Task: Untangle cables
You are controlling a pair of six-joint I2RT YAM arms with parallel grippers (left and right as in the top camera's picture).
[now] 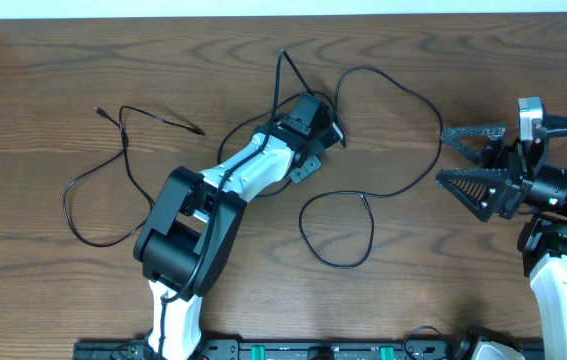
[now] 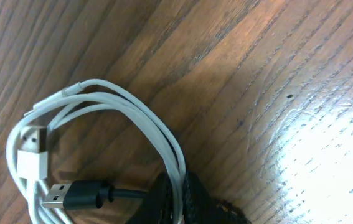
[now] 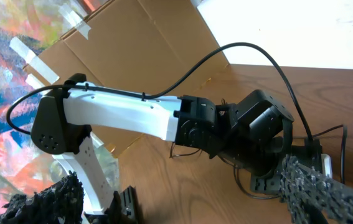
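Note:
The short white cable [image 2: 111, 102] lies coiled on the wood in the left wrist view. My left gripper [image 2: 179, 190] is shut on a bundle of its strands. The USB plug [image 2: 70, 194] of a black cable lies against the coil, just left of the fingers [image 2: 196, 198]. From overhead, the left gripper [image 1: 325, 132] sits at the table's middle and covers the white coil. One long black cable [image 1: 338, 265] loops to its right and below it. Another black cable [image 1: 65, 205] sprawls at the left. My right gripper [image 1: 475, 165] hangs open and empty at the right, clear of the cables.
The left arm [image 1: 248, 165] stretches diagonally from the front edge to the centre. A cardboard sheet [image 3: 132, 50] stands beyond the table in the right wrist view. A black rail [image 1: 293, 350] runs along the front edge.

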